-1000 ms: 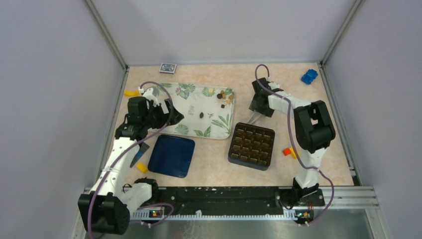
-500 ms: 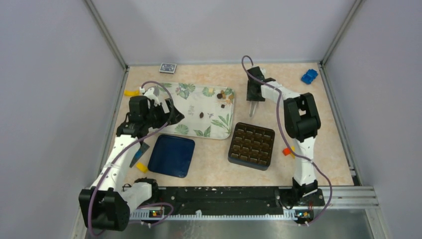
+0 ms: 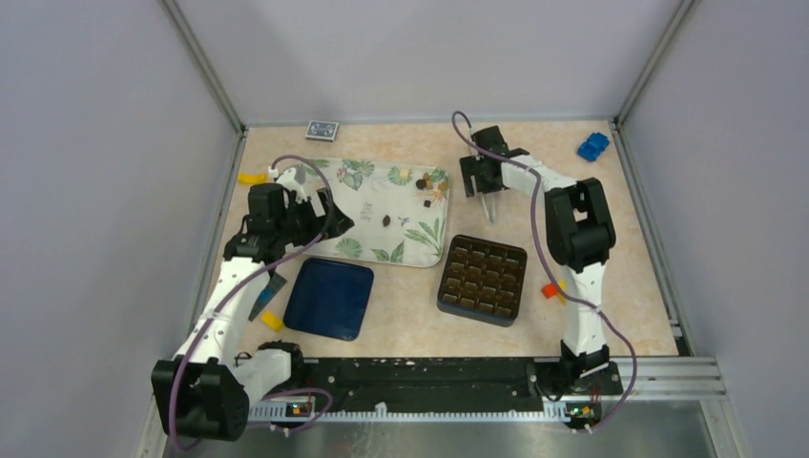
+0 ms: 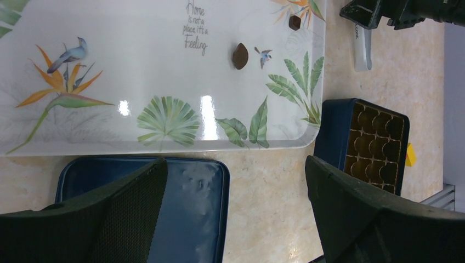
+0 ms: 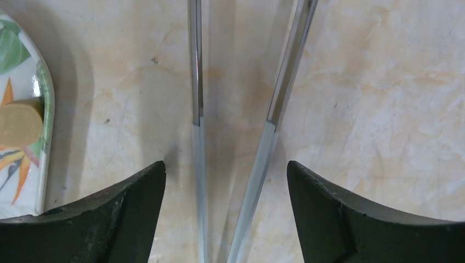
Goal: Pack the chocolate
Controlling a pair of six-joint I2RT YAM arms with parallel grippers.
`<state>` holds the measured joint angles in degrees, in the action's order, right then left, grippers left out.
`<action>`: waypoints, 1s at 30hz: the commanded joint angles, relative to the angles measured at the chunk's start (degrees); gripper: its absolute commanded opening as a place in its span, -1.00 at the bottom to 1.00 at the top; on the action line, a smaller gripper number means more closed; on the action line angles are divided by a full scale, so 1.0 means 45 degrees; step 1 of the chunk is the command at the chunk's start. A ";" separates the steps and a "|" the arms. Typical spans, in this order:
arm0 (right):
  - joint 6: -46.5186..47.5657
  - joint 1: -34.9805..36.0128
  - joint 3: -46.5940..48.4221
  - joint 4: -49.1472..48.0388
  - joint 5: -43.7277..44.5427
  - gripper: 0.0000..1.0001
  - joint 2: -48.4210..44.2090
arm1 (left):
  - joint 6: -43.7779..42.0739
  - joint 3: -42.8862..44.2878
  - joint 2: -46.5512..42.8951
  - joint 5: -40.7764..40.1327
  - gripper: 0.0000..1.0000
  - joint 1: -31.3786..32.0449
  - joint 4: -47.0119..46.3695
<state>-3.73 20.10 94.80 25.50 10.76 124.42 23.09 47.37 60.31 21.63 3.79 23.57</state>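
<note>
Your left hand [image 4: 233, 164] hovered wide open and empty over the tray's [image 3: 355, 212] near edge. The chocolate [image 3: 385, 219] lay on that tray. Your right hand [image 3: 482, 179], pointing down beside it, stood open around parted tweezers [image 3: 489, 204] on the table [image 3: 630, 210].

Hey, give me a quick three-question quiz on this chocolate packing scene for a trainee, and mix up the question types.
1. True or false: the gridded box sits on the floral tray.
2. What is between the fingers of the right gripper? A) tweezers B) a spoon C) a brush
3. Fill in: the loose chocolate pieces lie on the ____.
Key: 1 false, it stands beside the tray; 2 A; 3 tray.
</note>
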 commanded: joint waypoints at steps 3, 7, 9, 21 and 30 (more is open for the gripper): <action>-0.2070 -0.0134 -0.1381 -0.1094 -0.0551 0.60 -0.1759 | 0.0102 0.0444 -0.0271 0.0076 0.98 -0.0042 -0.0471; -0.2543 -0.0138 -0.1644 -0.1563 0.0016 0.49 -0.1656 | 0.0160 0.0425 -0.0189 0.0219 0.98 -0.0042 -0.0550; -0.2589 -0.0130 -0.1563 -0.1710 0.0106 0.40 -0.1399 | 0.0208 0.0451 -0.0179 0.0217 0.97 -0.0042 -0.0549; -0.2652 -0.0131 -0.0152 -0.1632 0.0306 0.28 0.0076 | 0.0007 0.0425 -0.0414 0.0016 0.97 -0.0042 -0.0372; -0.2559 -0.0152 0.0278 -0.1511 0.0547 0.16 0.0747 | -0.0059 0.0472 -0.0385 0.0019 0.97 -0.0042 -0.0414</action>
<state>-15.25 19.70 93.60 18.83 12.34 125.64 23.88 47.48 59.75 21.61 3.77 23.57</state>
